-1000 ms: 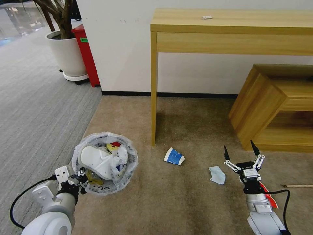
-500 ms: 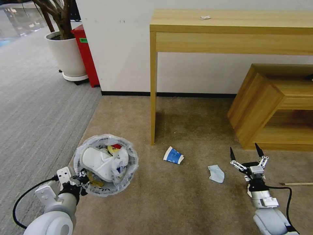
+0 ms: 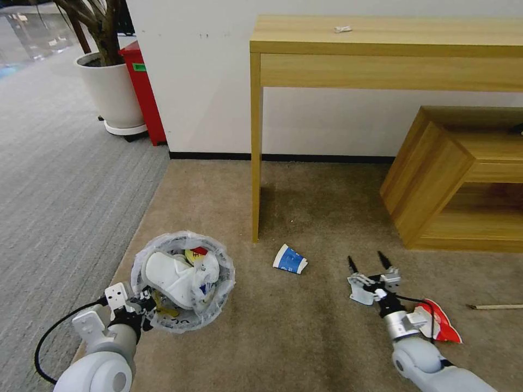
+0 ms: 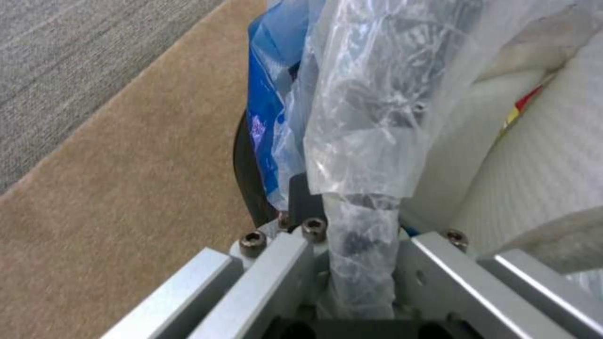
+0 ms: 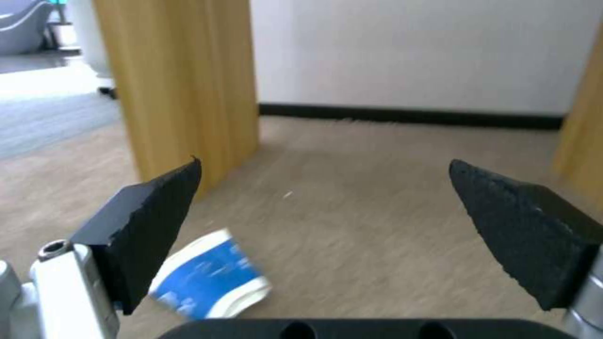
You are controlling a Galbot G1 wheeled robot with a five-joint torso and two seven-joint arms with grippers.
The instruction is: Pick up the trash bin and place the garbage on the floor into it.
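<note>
Under the right hand (image 3: 365,258), beige short-pile carpet (image 3: 305,337), meeting grey striped carpet (image 3: 60,179) out beyond the left hand (image 3: 140,300). Straight ahead of the right hand, a white wall (image 3: 207,81) with a black skirting strip (image 3: 321,158). Against it, a light wooden desk (image 3: 381,54), and a low wooden shelf unit (image 3: 436,174) ahead and to that hand's right. Far ahead of the left hand, a white planter pot (image 3: 111,92) and a tall red box (image 3: 144,92) just beside it.
</note>
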